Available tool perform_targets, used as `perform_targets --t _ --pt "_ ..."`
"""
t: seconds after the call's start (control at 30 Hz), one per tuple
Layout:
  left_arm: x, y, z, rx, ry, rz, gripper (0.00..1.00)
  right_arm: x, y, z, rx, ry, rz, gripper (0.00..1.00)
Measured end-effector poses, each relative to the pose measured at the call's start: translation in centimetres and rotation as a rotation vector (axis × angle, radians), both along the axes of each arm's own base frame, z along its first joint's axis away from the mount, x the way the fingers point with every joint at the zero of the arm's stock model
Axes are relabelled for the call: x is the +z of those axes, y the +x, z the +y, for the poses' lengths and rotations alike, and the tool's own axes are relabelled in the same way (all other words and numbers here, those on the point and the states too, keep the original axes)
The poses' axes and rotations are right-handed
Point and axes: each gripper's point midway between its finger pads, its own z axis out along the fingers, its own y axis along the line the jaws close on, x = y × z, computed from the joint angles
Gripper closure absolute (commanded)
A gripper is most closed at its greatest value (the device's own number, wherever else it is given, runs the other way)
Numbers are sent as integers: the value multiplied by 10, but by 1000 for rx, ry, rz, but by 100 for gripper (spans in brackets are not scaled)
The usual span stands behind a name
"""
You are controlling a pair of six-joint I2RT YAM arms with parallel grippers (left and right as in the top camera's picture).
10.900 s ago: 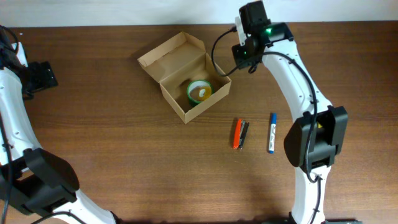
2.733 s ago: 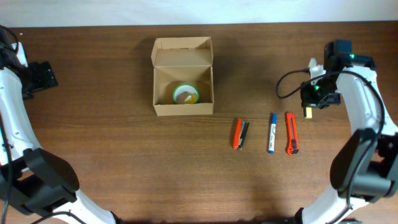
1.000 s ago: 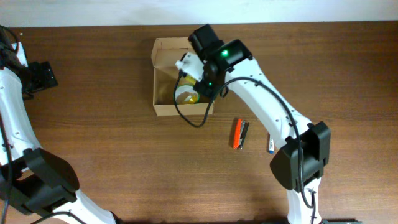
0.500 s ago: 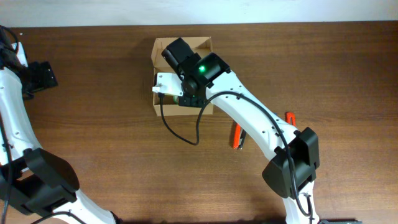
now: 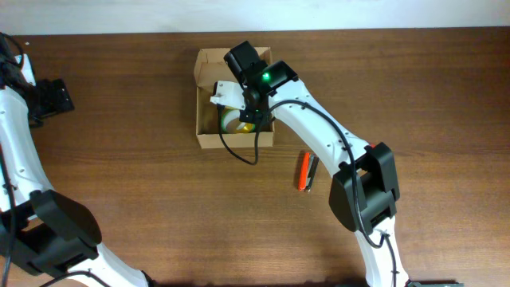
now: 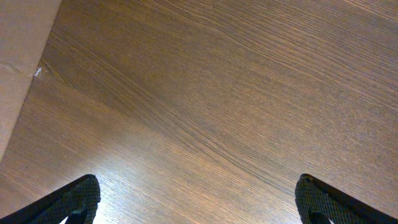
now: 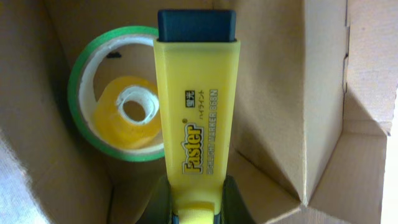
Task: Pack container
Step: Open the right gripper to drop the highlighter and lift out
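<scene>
Closest to the right wrist lens: right gripper, fingers clamped on the rear end of a yellow highlighter. Marked "Faster" along the barrel, with a dark cap at the far end, pointing down into the container. Beyond the cap, on the container floor: a green-rimmed tape roll lying flat, with a smaller yellow tape roll inside its core. Cannot tell whether the cap touches either roll. Tan cardboard walls to the left and right of the highlighter.

From overhead, working outward from the robot base: an orange pen-like item and a dark pen lying side by side on the wooden table, near the container's right front corner but apart from it. Farther out, the container standing open in the far half of the table, lid flap folded back toward the far edge, right arm's wrist directly above the opening.

At the left wrist: left gripper, fingertips spread wide apart over wood grain. Seen from overhead near the far left table edge, well apart from the container.
</scene>
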Motion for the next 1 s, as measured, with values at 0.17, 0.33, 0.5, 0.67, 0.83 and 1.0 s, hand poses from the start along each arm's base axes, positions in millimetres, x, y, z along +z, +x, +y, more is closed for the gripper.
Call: perform_targets --t 0.17,0.33,0.5,0.67,0.83,1.0 --pt "0 0 0 0 0 0 0 -11 -1 2 1 2 23 96" --pt "0 0 0 0 0 0 0 -12 -4 7 8 24 40 96" --pt "0 0 0 0 0 0 0 -13 -9 9 17 30 63 96" --pt "0 0 0 0 0 0 0 -15 -15 10 17 43 89 96" --pt "0 0 0 0 0 0 0 -29 -20 9 4 34 135 96" --pt "0 0 0 0 0 0 0 -45 -25 9 -2 23 180 97"
